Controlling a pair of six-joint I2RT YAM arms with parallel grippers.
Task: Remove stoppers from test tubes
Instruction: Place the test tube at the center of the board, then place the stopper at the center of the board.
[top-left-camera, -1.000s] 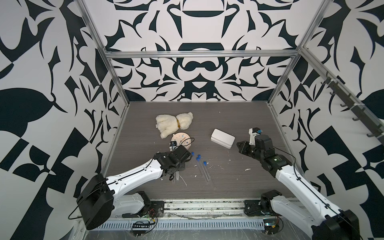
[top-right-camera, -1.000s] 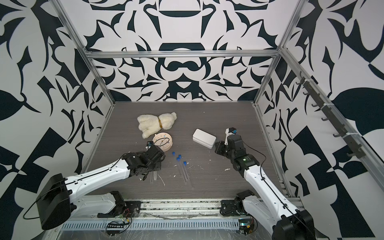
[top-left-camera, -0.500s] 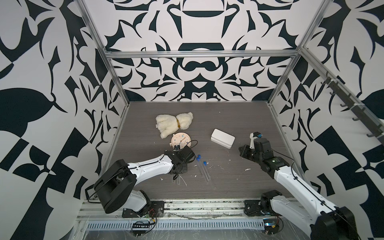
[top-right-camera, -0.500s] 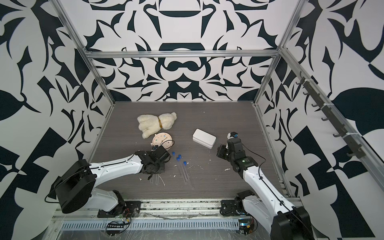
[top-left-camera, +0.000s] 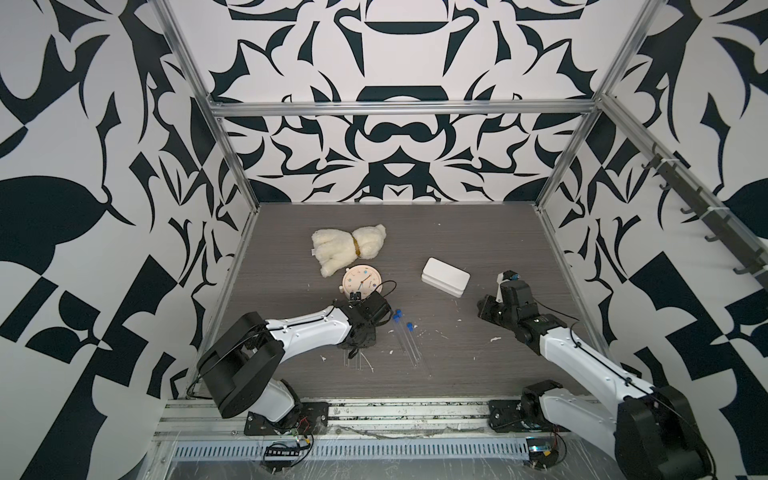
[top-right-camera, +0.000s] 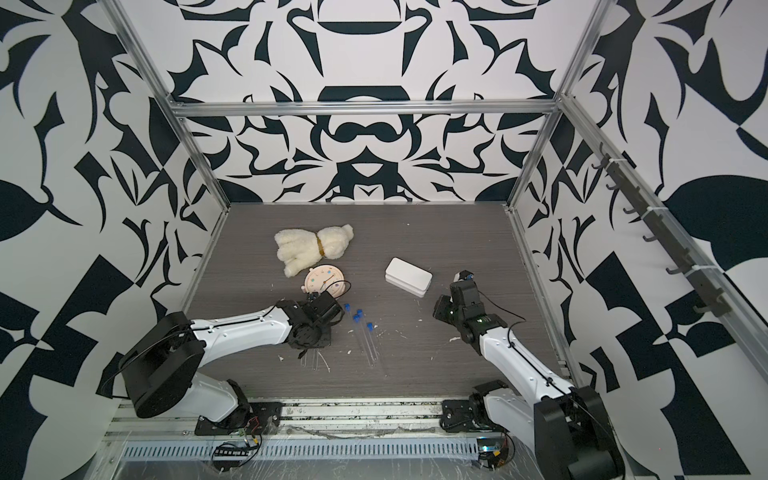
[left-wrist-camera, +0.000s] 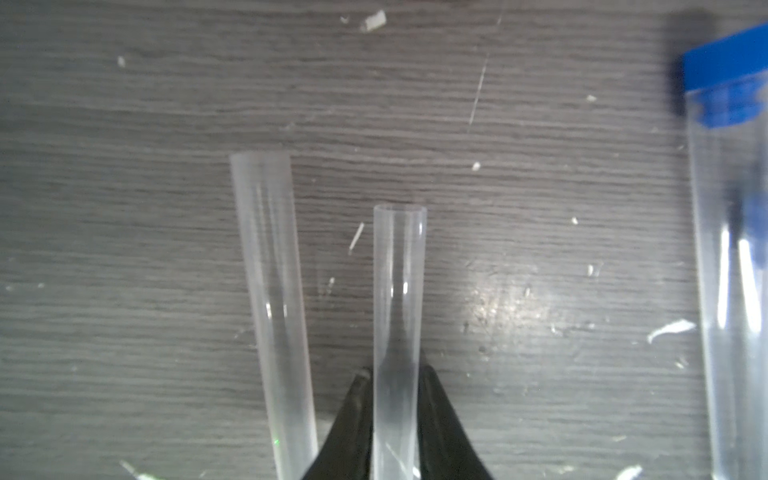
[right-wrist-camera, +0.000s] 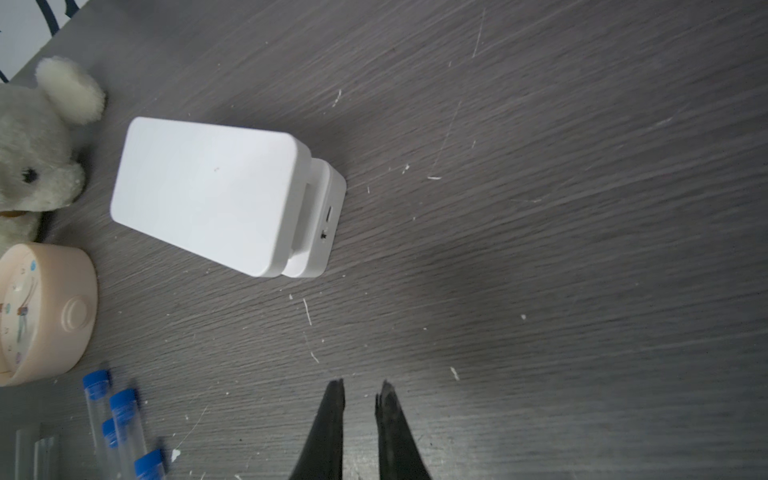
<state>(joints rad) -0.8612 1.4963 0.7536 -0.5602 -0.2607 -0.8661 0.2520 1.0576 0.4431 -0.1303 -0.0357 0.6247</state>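
Tubes: 6 total. 4 capped, 2 open.

Open tubes: 2, side by side in the left wrist view, close together but not touching. The left gripper (left-wrist-camera: 395, 370) is narrow, with a finger pressed on each side of one open tube (left-wrist-camera: 399, 291). The other open tube (left-wrist-camera: 270, 291) lies just beside it on the table (top-left-camera: 478, 232). I can't tell whether the gripped tube is lifted or flat on the table. The mouths of both point away from the gripper.

Capped tubes: 4 in a loose bunch, between the left gripper and the table middle, just in front of the clock (top-left-camera: 360, 282). There are 4 blue caps, all seated in tube mouths: cap one (right-wrist-camera: 96, 380), cap two (right-wrist-camera: 123, 401), cap three (right-wrist-camera: 109, 428), cap four (right-wrist-camera: 148, 459). All 4 also show in a top view, the nearest at (top-right-camera: 368, 326). One capped tube (left-wrist-camera: 731, 291) sits at the edge of the left wrist view, apart from the open pair.

The right gripper (right-wrist-camera: 362, 384) is almost closed, with only a slim gap at the tips and nothing in it. It sits on the right side of the table, near the white box (top-left-camera: 445, 276) and well apart from all the tubes.

Other things: 1 plush toy (top-left-camera: 349, 249) behind the clock and touching it, 1 clock, 1 white box. Many small white flecks are scattered on the table.
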